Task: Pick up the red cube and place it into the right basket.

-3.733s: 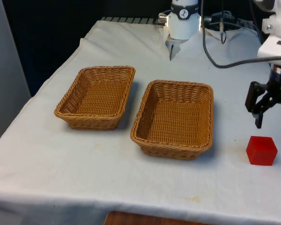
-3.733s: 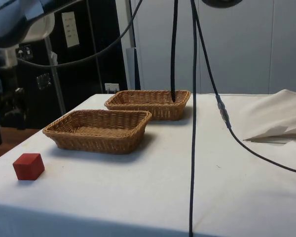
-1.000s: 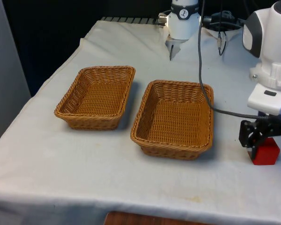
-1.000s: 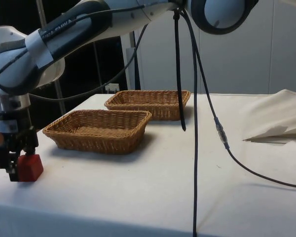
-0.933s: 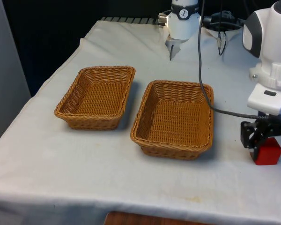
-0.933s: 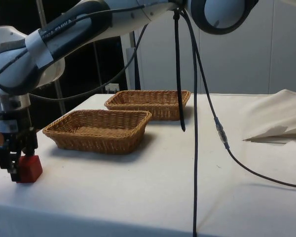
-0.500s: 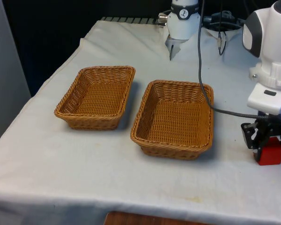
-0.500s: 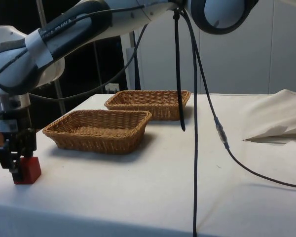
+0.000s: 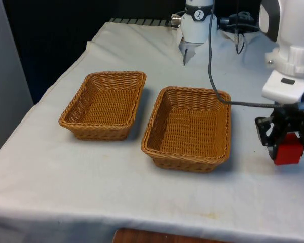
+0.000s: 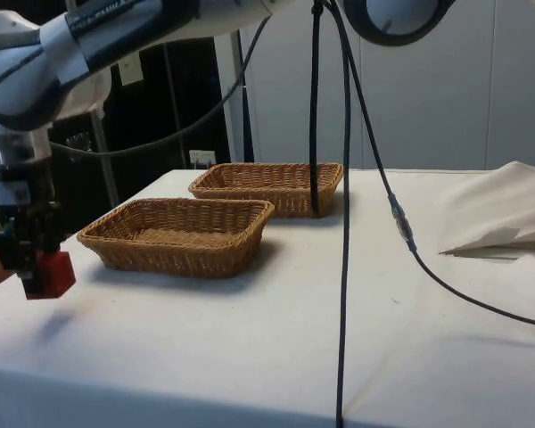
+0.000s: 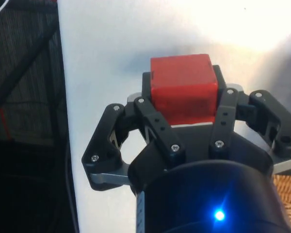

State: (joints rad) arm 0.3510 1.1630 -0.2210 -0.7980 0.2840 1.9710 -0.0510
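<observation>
We see two wicker baskets on the white cloth. Going from the front view's left, the left basket (image 9: 104,105) comes first, then the right basket (image 9: 188,128), and furthest to the front view's right the gripper (image 9: 287,143), which hangs off that basket's outer side, just beside it but apart from it.

The red cube (image 9: 288,148) sits between the gripper's two black fingers (image 11: 155,127), which are clamped on its opposite faces. In the wrist view the red cube (image 11: 184,87) fills the gap between the fingers, with white cloth (image 11: 111,48) beneath it. In the side view the gripper (image 10: 37,259) carries the red cube (image 10: 50,274) clear of the table; a soft shadow lies on the cloth below it, apart from the cube. The right basket (image 10: 177,234) is the nearer of the two in that view, beyond the gripper, and the left basket (image 10: 269,186) stands further back.

Compared with half a second ago, we find the cube off the cloth: then it rested on the table inside the fingers, now it hangs above it in the same grip. The gripper has risen and drawn slightly towards the right basket, so in the front view the cube sits higher and a little further to that view's left. Nearly four seconds back, the cube lay alone on the cloth with the gripper above it, its fingers around nothing. Both baskets lie where they did.

A black cable (image 9: 253,104) runs from the gripper across the far rim of the right basket.
</observation>
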